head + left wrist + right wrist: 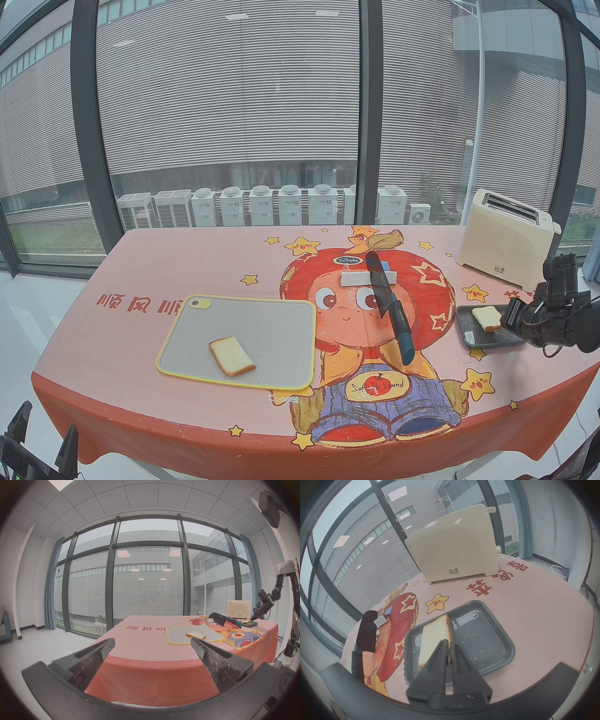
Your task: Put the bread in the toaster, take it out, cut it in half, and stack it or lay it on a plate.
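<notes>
Right gripper [449,650], fingers closed, pinches bread slice [435,634] on tray [487,636] (toaster [453,548] just behind, handy). Left gripper [152,644] spread wide, empty. Knife [389,303] propped on block [357,278], likely for easier grasp.

This looks like a room in an office or laboratory building, not a home kitchen. A glass wall [147,583] in dark frames reaches from floor to ceiling [140,495], which is made of square panels with flat lamps. Outside stand rows of air-conditioning units [262,205]. One table [156,262] with a cartoon cloth carries a toaster [505,237].
</notes>
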